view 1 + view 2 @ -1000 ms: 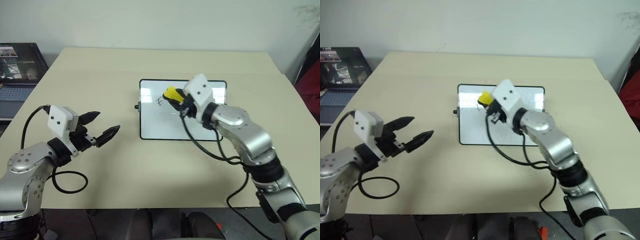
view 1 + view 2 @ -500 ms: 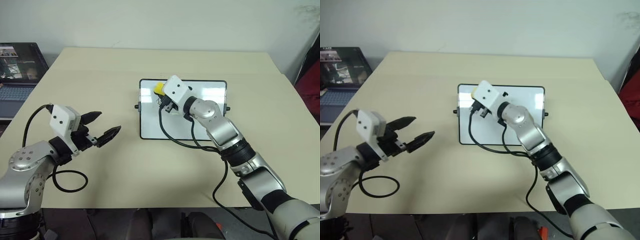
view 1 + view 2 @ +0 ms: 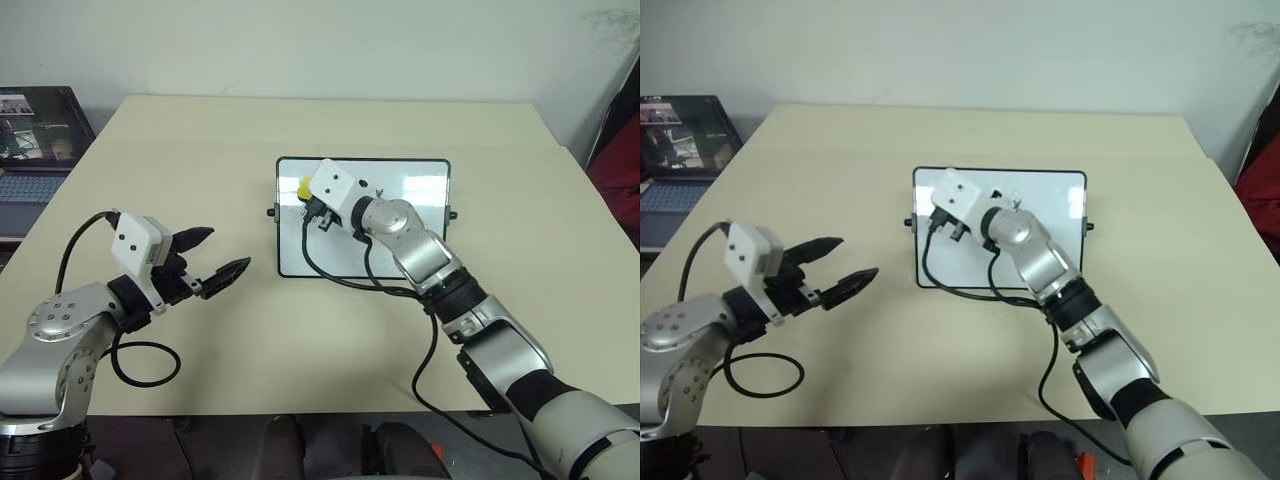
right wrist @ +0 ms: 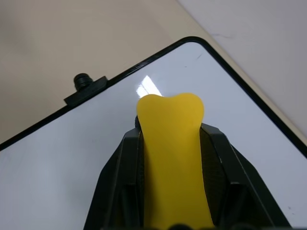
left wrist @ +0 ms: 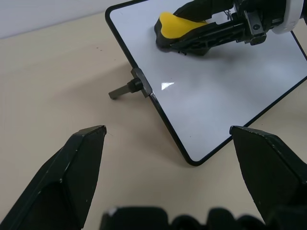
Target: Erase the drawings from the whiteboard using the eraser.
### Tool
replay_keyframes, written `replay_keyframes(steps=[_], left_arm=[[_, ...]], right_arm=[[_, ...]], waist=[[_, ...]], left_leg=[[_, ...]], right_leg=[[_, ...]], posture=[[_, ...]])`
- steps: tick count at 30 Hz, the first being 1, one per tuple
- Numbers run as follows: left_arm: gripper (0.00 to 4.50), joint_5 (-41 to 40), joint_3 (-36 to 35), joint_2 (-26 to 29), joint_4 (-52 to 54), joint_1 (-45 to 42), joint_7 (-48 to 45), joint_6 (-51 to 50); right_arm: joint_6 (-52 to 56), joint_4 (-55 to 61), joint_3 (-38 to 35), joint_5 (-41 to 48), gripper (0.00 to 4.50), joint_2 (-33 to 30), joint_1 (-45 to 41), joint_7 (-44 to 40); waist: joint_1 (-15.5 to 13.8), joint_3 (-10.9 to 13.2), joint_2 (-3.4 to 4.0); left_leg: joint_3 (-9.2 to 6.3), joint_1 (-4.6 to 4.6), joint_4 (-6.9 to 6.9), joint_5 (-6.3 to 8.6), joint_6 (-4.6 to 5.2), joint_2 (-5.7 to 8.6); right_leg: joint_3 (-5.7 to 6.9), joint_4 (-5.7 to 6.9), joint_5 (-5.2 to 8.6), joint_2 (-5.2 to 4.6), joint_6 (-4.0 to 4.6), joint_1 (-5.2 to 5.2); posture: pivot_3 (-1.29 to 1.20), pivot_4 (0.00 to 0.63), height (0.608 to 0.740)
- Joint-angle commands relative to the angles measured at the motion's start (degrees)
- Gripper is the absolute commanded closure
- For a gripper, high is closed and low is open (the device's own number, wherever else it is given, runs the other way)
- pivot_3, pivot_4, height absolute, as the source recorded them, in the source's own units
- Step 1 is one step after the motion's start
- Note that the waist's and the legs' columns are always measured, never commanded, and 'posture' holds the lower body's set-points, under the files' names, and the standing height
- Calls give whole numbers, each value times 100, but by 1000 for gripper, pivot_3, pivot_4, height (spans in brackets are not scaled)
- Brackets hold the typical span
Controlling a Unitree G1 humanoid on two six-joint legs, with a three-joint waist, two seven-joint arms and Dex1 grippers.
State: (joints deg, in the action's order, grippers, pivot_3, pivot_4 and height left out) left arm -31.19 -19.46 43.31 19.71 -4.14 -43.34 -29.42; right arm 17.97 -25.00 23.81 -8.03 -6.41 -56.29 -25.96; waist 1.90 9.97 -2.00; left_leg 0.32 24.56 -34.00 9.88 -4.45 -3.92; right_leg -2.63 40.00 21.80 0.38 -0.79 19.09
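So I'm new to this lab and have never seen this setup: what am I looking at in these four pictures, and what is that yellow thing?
This is a two-armed robot at a tan table. The two wide pictures come from a camera pair on its head, looking down over both arms. The other two come from cameras on its wrists, looking along each arm's black fingers.

On the table lies a whiteboard with a thin black frame. The right gripper is shut on the yellow thing, an eraser, and holds it over the board's far left corner; the right wrist picture shows it clamped between the two fingers. The left gripper hangs open over the table left of the board, holding nothing. A laptop stands off the table's left edge.
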Motion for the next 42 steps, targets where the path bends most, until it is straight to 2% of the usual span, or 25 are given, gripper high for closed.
replay_keyframes(steps=[1, 6, 12, 15, 20, 24, 29, 39, 42], left_arm=[[0, 5, -50, 53, 152, -82, -15, 109], [0, 4, -12, 37, 154, -105, -8, 107], [0, 8, 37, 27, 139, -126, -3, 116], [0, 3, 49, 33, 135, -128, -5, 116], [0, 15, 114, 32, 125, -153, -37, 118], [0, 40, 187, 27, 88, -239, -40, 123], [0, 50, 204, 55, 77, -258, -81, 127], [0, 87, 219, 47, 32, -366, -138, 117], [0, 98, 225, 25, 54, -339, -136, 132]], right_arm=[[159, -90, -54, -10, 3282, 22, 143, -224], [342, -4, -12, 1, 3283, 50, 386, -507], [862, 1191, -394, 266, 3284, 82, 307, -641], [969, 1440, -506, 264, 3284, 78, 204, -559], [546, 772, -562, 44, 3284, 64, -154, -173], [-26, -302, -542, -117, 3284, 176, -403, 136], [-369, -995, -462, -199, 3286, 263, -473, 135], [-344, -1098, -162, -366, 3291, 337, 192, -262], [-330, -1005, -100, -400, 3291, 366, 340, -275]], waist=[[0, -2, -2], [1, -6, -8], [-4, -3, -7], [-5, -3, -6], [0, -3, -7], [4, -3, -7], [19, -3, -8], [33, -10, -16], [50, -10, -16]], left_leg=[[-1, 0, -1, 0, 0, 0], [-5, -4, -6, -4, 2, -1], [-7, -3, -7, -12, 8, 0], [-7, 12, -5, -12, 7, -1], [-3, 15, -2, -11, 7, -2], [-3, 15, -2, -11, 7, -1], [-4, 14, -2, -12, 7, -2], [-5, -27, -5, -14, 9, -2], [-4, -63, -5, -17, 11, -2]], right_leg=[[0, 1, 0, 0, 0, -1], [3, 11, 0, 0, 1, -3], [6, 20, -2, 0, 3, -2], [7, 19, -2, 0, 4, 12], [7, 6, -2, 1, 4, 14], [7, 4, -2, 1, 4, 13], [8, 9, -2, 2, 4, 12], [4, 30, -3, 2, 4, -9], [1, 33, -2, 1, 4, -17]], posture=[[0, 150, 740], [0, 150, 740], [0, 150, 740], [0, 150, 740], [0, 150, 740], [0, 150, 740], [0, 150, 740], [0, 150, 740], [0, 150, 740]])
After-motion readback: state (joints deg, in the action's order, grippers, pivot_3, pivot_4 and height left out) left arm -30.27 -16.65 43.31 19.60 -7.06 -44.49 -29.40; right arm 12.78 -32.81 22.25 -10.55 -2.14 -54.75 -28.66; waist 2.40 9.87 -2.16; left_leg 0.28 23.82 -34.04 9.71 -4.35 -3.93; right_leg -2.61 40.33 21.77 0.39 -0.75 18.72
